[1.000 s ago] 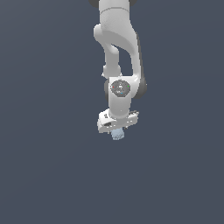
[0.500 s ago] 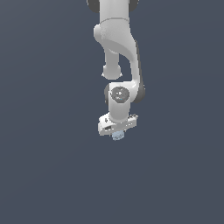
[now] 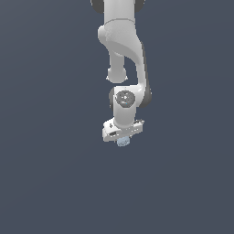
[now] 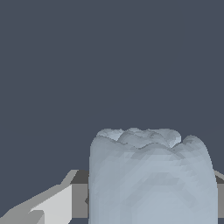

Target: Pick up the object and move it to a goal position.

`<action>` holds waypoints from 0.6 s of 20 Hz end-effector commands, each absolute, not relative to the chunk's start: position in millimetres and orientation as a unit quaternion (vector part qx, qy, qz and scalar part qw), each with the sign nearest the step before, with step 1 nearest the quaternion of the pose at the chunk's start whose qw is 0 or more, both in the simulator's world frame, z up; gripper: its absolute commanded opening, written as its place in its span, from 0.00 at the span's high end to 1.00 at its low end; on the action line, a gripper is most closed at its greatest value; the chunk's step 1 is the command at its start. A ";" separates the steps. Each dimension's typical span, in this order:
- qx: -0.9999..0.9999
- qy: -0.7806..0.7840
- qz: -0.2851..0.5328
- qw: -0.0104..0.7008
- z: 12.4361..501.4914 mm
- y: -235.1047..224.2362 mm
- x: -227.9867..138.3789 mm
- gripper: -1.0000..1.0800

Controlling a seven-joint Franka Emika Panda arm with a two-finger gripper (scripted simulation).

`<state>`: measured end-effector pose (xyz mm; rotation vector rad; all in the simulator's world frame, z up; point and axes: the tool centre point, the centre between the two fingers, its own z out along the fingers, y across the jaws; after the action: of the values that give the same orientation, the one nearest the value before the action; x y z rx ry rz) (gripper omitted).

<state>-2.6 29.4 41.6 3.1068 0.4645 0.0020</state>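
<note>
One white arm (image 3: 123,55) is seen in the exterior view, reaching down from the top edge of the picture and ending in a white gripper (image 3: 122,140) that is pointed downward. A small pale blue-grey object (image 3: 122,142) with a bumpy surface is seen just under the gripper's wide body, tucked between the fingers and only partly showing below them. In the wrist view the same object (image 4: 151,177) is shown very close, its lumpy crown and rounded sides filling much of the picture. One grey and white finger (image 4: 52,205) is seen pressed against one flank of the object, and a thin sliver of the other finger is glimpsed at the opposite flank, at the picture's edge. The gripper is thus shown clamped on the object, with the fingers kept apart only by the width of the blob. No more of the fingers can be made out in the exterior view, since they are hidden by the gripper's body and by the object itself. Around the arm only a flat, plain dark slate-grey ground (image 3: 45,160) is seen, reaching all four edges of the exterior view without any line, rim or corner. Whether a tabletop lies below the object, or whether it is touched, cannot be told. Wide room is shown on every side of the gripper.
</note>
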 end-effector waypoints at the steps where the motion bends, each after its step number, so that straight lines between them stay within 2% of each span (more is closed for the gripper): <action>1: 0.989 0.148 0.001 0.000 42.8 29.6 -2.5 1.00; 12: 0.989 0.148 0.001 0.000 95.6 36.4 2.1 1.00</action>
<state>0.9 34.7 84.2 3.1068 0.4646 0.0001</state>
